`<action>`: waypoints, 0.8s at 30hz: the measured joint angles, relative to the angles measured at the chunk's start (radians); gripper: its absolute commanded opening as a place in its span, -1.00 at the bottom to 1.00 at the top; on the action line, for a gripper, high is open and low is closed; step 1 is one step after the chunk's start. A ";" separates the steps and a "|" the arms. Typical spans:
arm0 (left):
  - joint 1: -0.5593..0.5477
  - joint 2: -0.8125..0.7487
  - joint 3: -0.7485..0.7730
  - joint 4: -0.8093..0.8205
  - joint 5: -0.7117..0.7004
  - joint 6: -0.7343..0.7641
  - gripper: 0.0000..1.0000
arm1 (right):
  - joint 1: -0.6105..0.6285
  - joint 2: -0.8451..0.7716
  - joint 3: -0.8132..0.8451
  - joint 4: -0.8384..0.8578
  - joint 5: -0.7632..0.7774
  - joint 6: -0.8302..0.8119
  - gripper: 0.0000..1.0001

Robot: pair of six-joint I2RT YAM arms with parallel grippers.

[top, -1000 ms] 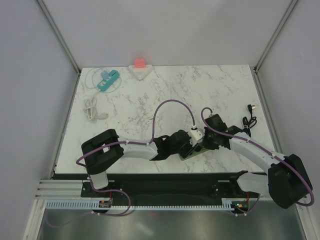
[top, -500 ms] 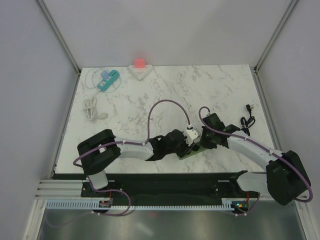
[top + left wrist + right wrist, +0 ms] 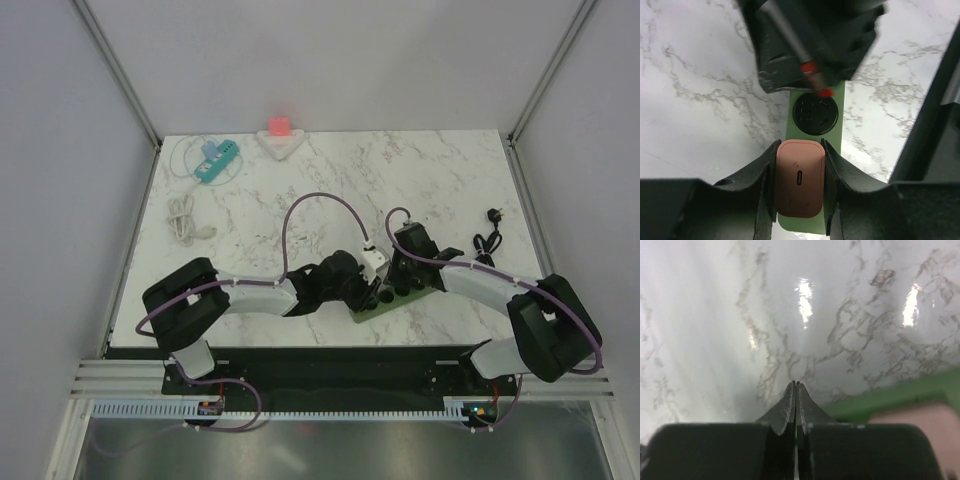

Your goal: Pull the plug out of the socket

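**Both grippers at the green socket strip, near edge of the marble table [image 3: 300,190].**
The left gripper [image 3: 800,150] is clamped on the pink plug [image 3: 799,186], with one finger against each side. The plug sits on the green socket strip [image 3: 800,226], just beside a round black socket [image 3: 815,114]. The right gripper [image 3: 795,392] has its fingers pressed together with nothing between them, tips low over the marble just beside the strip's long back edge.

One pink plug [image 3: 800,185], two socket strips [image 3: 800,226] [image 3: 216,160], two coiled cables [image 3: 185,220] [image 3: 487,240].
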 measured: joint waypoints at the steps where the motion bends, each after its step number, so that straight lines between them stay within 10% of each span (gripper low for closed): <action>1: -0.008 -0.008 0.005 -0.011 0.006 0.000 -0.95 | 0.000 0.023 -0.007 0.018 0.007 0.000 -1.00; 24: -0.086 -0.004 0.070 -0.109 -0.227 0.087 -0.96 | 0.000 -0.063 0.149 -0.228 0.018 -0.068 -0.64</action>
